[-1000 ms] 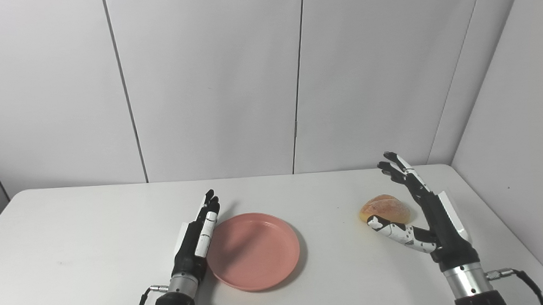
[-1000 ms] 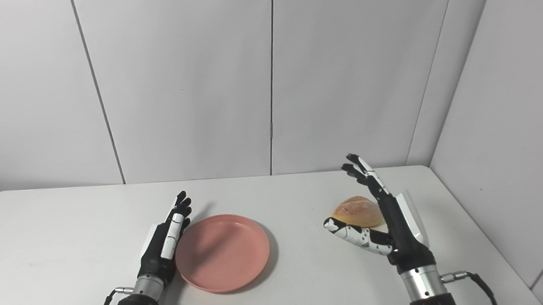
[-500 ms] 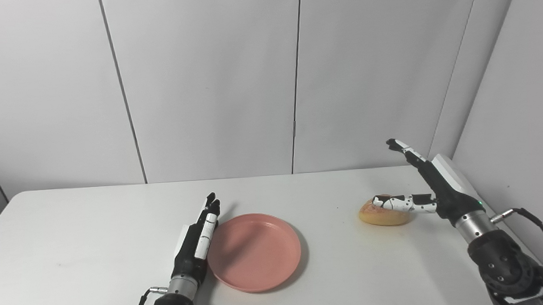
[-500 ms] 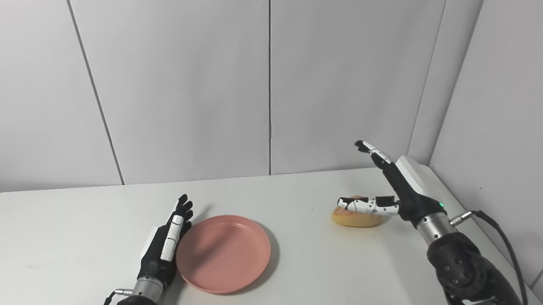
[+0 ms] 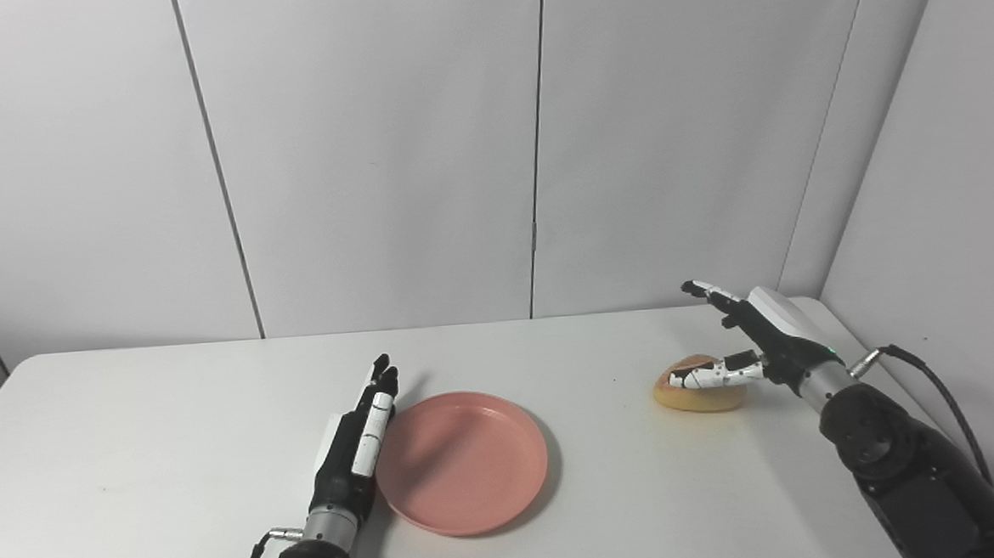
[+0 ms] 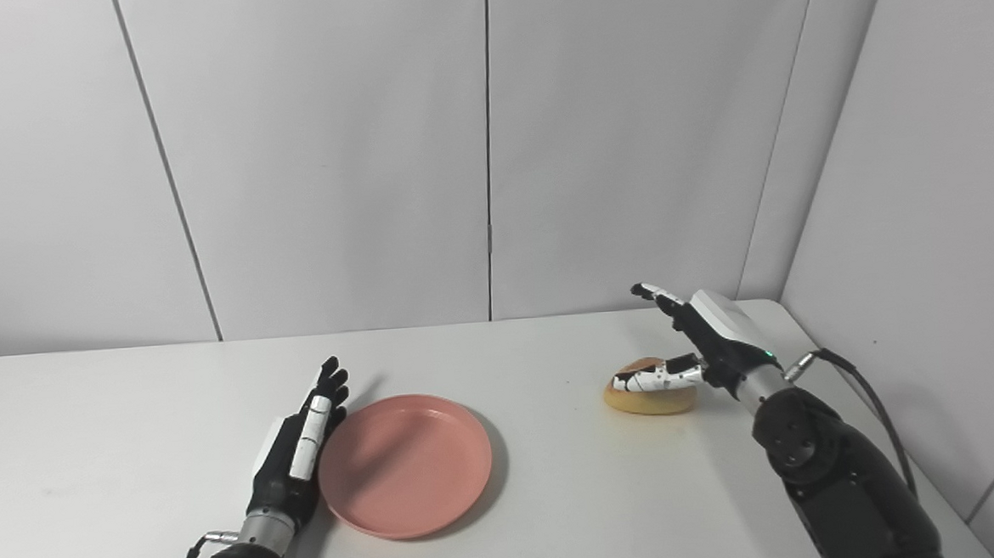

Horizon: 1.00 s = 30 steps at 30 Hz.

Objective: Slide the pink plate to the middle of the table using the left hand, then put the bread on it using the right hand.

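The right hand (image 5: 759,333) has dropped lower over the bread (image 5: 700,386) than a second ago, when it stood upright beside the roll; its thumb now lies across the top of the loaf while the fingers (image 5: 703,289) remain spread above, not yet closed. The bread sits on the white surface (image 5: 173,432) at the right, well apart from the pink plate (image 5: 464,461), which has stayed near the middle. The left hand (image 5: 357,444) rests on its edge, fingers pressed together, touching the plate's left rim. The slide looks done; the grasp on the bread appears to be starting
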Each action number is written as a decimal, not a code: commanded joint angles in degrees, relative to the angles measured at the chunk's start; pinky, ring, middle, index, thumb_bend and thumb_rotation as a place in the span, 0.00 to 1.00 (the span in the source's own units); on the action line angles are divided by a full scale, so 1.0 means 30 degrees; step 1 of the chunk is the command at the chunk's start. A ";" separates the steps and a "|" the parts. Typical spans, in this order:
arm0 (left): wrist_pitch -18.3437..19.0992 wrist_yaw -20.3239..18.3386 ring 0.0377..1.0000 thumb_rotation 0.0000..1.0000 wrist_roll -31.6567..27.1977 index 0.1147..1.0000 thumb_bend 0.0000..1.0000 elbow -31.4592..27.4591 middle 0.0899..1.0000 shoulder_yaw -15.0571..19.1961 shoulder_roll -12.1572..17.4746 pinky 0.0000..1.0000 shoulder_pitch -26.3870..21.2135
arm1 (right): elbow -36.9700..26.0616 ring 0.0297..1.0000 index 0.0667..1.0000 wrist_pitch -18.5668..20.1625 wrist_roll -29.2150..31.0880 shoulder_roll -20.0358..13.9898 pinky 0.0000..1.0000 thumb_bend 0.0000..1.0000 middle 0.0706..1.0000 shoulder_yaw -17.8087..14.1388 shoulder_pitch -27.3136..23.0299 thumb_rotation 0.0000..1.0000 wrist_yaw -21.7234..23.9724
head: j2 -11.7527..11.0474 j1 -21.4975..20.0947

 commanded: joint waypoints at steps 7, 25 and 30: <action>-0.0188 0.0049 1.00 1.00 -0.0066 1.00 0.68 0.0229 1.00 0.0082 -0.0032 1.00 0.0424 | 0.1930 0.89 0.89 -0.1060 -0.0117 -0.0598 0.78 0.92 0.90 0.0517 -0.1790 0.31 -0.0785 | -0.0066 0.0071; -0.0105 0.0065 1.00 1.00 -0.0133 1.00 0.67 -0.0207 1.00 0.0147 -0.0189 1.00 0.0531 | 0.2603 0.78 0.76 -0.1217 -0.0027 -0.1444 0.71 0.85 0.78 0.1808 -0.1818 0.01 0.0775 | 0.0058 -0.0015; -0.0090 -0.0027 1.00 1.00 -0.0252 1.00 0.67 -0.0273 1.00 0.0190 -0.0198 1.00 0.0539 | 0.2480 0.58 0.66 -0.1790 -0.0046 -0.1177 0.53 0.71 0.62 0.1656 -0.1599 0.00 -0.0173 | 0.0050 -0.0010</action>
